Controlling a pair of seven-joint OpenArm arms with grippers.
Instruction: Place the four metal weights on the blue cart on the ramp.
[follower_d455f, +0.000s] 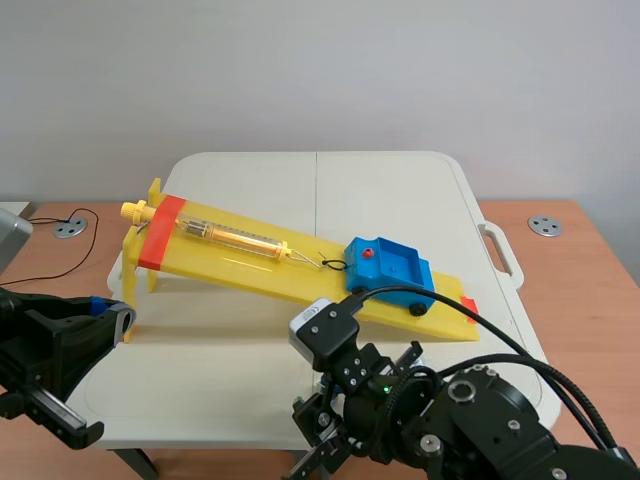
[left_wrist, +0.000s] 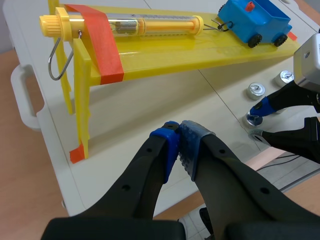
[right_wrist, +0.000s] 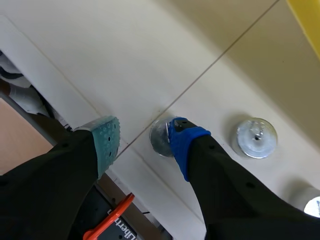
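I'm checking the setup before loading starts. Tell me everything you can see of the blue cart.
The blue cart looks like moulded plastic: an open box-shaped tray behind a flat front deck with a small red knob, on small black wheels. It stands upright on the yellow ramp, near its low end, nose pointing uphill. A thin dark wire loop at the nose links it to the spring scale. No weight shows in its tray; nothing else touches it.

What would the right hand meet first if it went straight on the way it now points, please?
Most likely the metal weight lying on the white table just ahead of the open right hand; depth is unclear, so they may already touch.
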